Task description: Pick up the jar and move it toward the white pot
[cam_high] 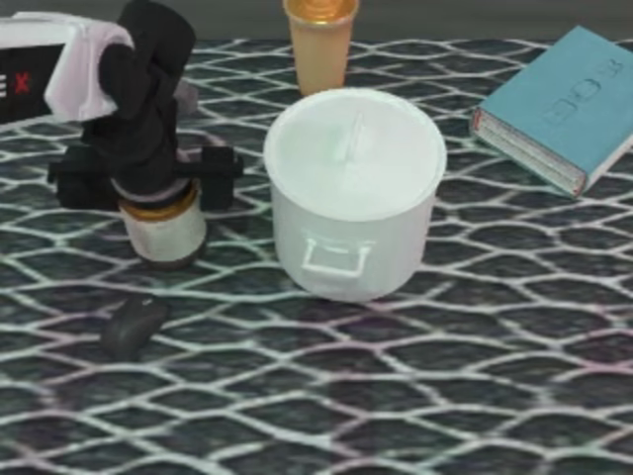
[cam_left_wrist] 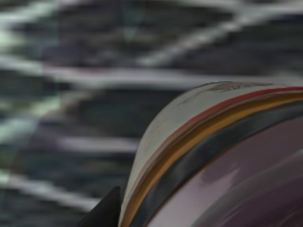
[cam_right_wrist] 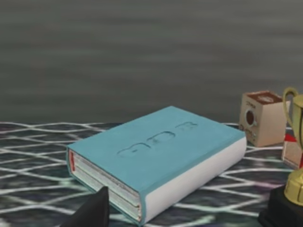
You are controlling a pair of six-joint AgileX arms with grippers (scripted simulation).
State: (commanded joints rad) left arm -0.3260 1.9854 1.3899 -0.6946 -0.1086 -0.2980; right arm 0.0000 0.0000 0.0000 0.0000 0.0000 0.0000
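The jar (cam_high: 163, 230), with a white label and an amber band, stands at the table's left, a short gap from the white pot (cam_high: 351, 188). The pot is large, with a lid, a knob and a side handle facing the front. My left gripper (cam_high: 148, 183) comes down over the jar from above, hides its lid, and is shut on it. In the left wrist view the jar (cam_left_wrist: 199, 142) fills the near corner, with one dark fingertip (cam_left_wrist: 106, 210) right against its side. My right gripper is out of the top view; one of its fingertips (cam_right_wrist: 94, 210) shows with nothing held.
An orange cup (cam_high: 318, 40) stands behind the pot. A teal book (cam_high: 559, 104) lies at the back right. A dark mouse (cam_high: 134, 327) lies in front of the jar. The right wrist view shows the book (cam_right_wrist: 161, 156), a small tan box (cam_right_wrist: 262, 118) and a gold trophy (cam_right_wrist: 293, 184).
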